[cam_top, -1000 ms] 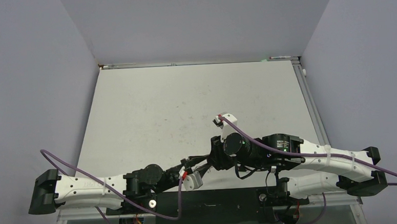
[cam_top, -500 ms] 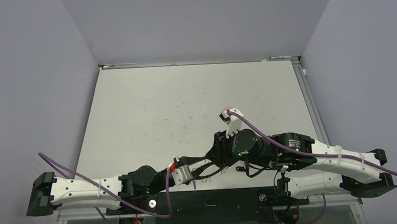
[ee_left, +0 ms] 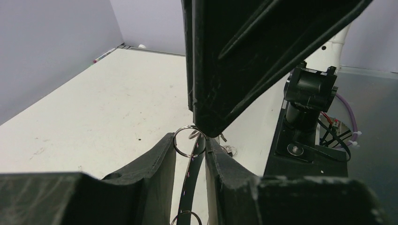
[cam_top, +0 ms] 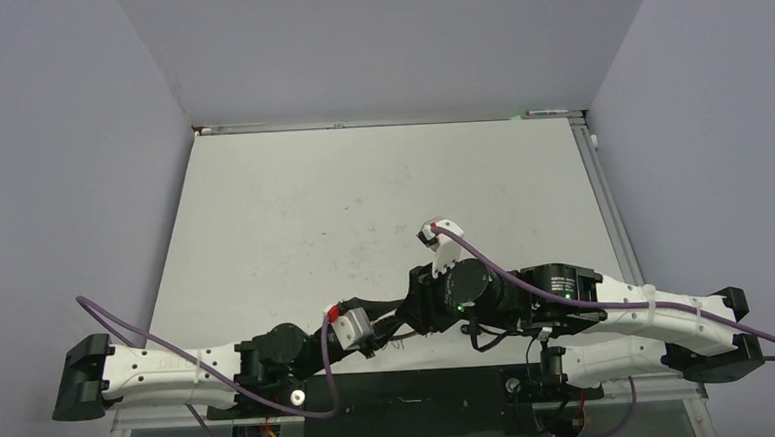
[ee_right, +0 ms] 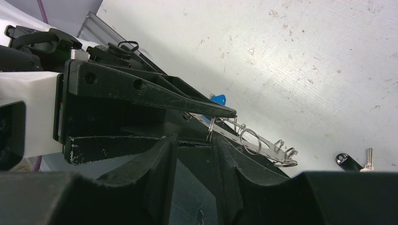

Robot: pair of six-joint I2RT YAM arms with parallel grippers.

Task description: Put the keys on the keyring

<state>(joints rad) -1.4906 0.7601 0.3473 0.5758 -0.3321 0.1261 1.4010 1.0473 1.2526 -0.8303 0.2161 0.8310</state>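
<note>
Since a second ago the left arm's wrist has turned, and the two tools now meet at about 6 o'clock on the tabletop [cam_top: 363, 200].

The keyring [ee_right: 244, 139] is held off the tabletop, clamped in the left tool [ee_left: 190, 140]. From the left wrist it shows edge-on as a thin strip between the two fingers. From the right wrist it shows as a flat grey band fringed with wire loops [ee_right: 249, 139]. One of these loops stands up at the left tool's fingertips, and a finger of the right tool touches it from 12 o'clock.

The right tool [ee_right: 195, 140] has its jaws parted with a clear gap. A loop sits at the tip of one finger, and nothing is pinched across the gap.

The blue key [ee_right: 217, 99] peeks out behind the left tool's upper finger, at 11 o'clock from the ring. The dark key [ee_right: 344, 160] lies on the tabletop at 4 o'clock from the ring, apart from it. A silver key [ee_right: 369, 158] lies just beside the dark key at 3 o'clock.
</note>
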